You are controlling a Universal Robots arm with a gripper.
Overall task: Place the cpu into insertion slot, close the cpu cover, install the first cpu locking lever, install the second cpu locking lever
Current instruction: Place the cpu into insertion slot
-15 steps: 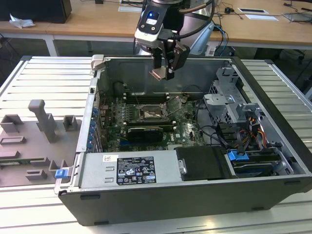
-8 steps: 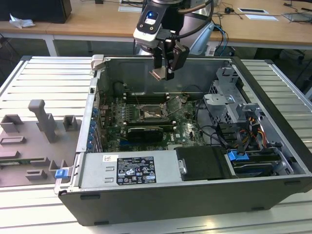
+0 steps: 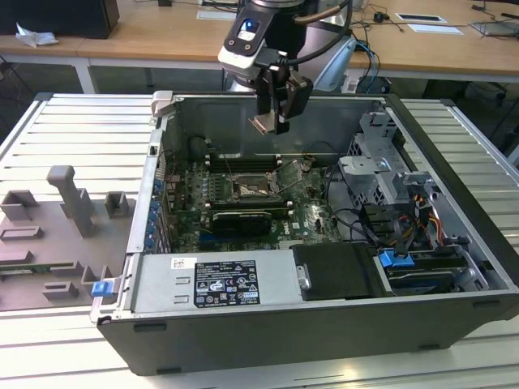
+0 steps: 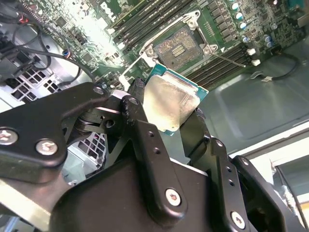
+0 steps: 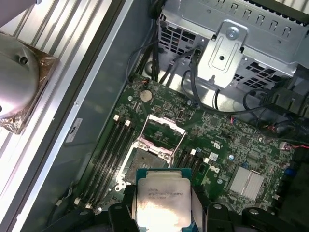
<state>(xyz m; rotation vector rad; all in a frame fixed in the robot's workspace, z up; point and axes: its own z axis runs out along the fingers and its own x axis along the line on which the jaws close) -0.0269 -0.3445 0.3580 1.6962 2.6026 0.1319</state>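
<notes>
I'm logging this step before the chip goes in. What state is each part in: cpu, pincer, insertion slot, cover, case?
cpu: gripped by its edges, hanging above the motherboard, not seated.
pincer: shut on the cpu.
insertion slot: empty, contacts exposed.
cpu cover: swung up, open.
computer case: side open, interior exposed.

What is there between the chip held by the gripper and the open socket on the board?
Nothing. In the exterior view the held chip hangs above the socket with only air between.
</notes>
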